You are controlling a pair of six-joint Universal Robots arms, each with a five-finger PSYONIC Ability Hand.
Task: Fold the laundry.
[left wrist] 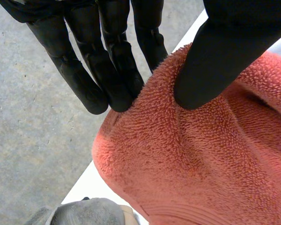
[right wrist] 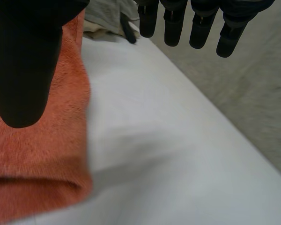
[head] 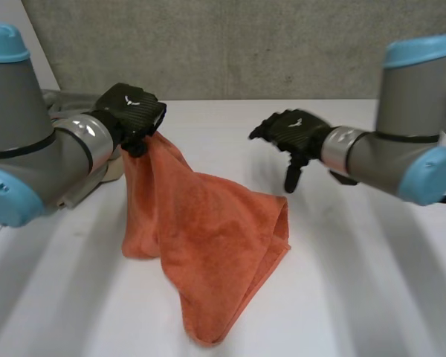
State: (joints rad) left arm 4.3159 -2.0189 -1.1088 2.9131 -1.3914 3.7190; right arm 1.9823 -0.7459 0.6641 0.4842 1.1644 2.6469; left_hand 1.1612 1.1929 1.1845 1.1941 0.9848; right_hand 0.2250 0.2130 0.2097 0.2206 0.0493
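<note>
The orange towel (head: 208, 238) lay near the middle of the white worktop (head: 357, 282), with one end lifted clear of the surface. The left hand (head: 130, 111) grasped that raised end. In the left wrist view the thumb (left wrist: 215, 56) pressed the fabric against the fingers (left wrist: 107, 70), pinching a bunched edge. The right hand (head: 293, 132) hung above the worktop, just beside the towel's right fold and apart from it. Its fingers (right wrist: 173, 23) were relaxed and held nothing.

Bare worktop extended to the right of the towel and below the right hand, giving open room on that side. The far edge of the worktop met a grey concrete wall (head: 245, 44). The lower tip of the towel reached towards the near edge.

In the head view the left hand covered the pinched part, so it could not be determined whether that part was a corner. A pale heap of cloth (head: 59, 100) lay behind the left arm. It was largely hidden and its make-up could not be made out.

The towel was looped terry with a flat hemmed band (left wrist: 178, 218). It draped from the raised end in soft folds, widened on the worktop, and tapered to a rounded point.
</note>
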